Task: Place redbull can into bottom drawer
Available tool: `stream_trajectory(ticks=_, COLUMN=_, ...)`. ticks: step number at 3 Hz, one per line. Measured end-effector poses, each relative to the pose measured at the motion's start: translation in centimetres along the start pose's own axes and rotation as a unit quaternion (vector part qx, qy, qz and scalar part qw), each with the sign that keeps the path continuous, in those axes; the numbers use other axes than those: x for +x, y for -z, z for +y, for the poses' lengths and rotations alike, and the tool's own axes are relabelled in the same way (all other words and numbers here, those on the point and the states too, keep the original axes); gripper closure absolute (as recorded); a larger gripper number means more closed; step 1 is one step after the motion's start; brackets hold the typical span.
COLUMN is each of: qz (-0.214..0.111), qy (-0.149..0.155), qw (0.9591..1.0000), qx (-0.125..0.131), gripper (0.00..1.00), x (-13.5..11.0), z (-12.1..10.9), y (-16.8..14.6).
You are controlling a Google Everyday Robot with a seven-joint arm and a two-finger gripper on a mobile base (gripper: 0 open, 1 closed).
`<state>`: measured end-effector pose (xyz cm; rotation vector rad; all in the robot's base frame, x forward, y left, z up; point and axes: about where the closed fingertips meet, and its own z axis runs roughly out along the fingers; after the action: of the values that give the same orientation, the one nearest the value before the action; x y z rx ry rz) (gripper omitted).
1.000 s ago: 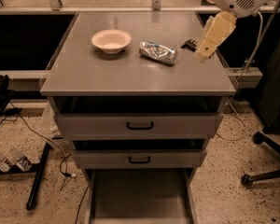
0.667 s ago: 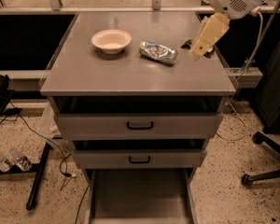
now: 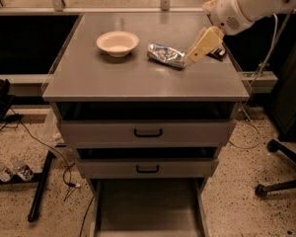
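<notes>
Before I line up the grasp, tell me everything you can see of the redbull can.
The redbull can is a small, shiny silver-blue metal cylinder with mottled reflective print. It lies on its side on the cabinet top, slightly angled, with its right end nearer the camera. It sits to the right of the white bowl and apart from it. The end effector hangs at the can's right end; whether they touch cannot be told.

The matt cream plastic gripper (image 3: 192, 57) hangs beside the shiny metal redbull can (image 3: 166, 55) on the smooth grey cabinet top (image 3: 138, 80).
</notes>
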<state>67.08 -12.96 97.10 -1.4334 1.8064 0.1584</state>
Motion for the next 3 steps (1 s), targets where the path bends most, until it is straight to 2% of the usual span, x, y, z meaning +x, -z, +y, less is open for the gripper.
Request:
stream_trajectory(ticks=1, qz=-0.05, qy=-0.053, qw=0.9972, qx=-0.016, gripper=0.0, x=1.5, z=0.0, y=-3.7)
stream_trajectory(ticks=2, qz=-0.054, qy=-0.082, qw=0.9946, qx=-0.032, gripper=0.0, x=2.8, z=0.8, y=-6.9)
stream_trajectory(ticks=3, qz=-0.05, qy=-0.091, qw=0.9941, qx=-0.032, gripper=0.0, x=3.4, z=0.1, y=-9.2)
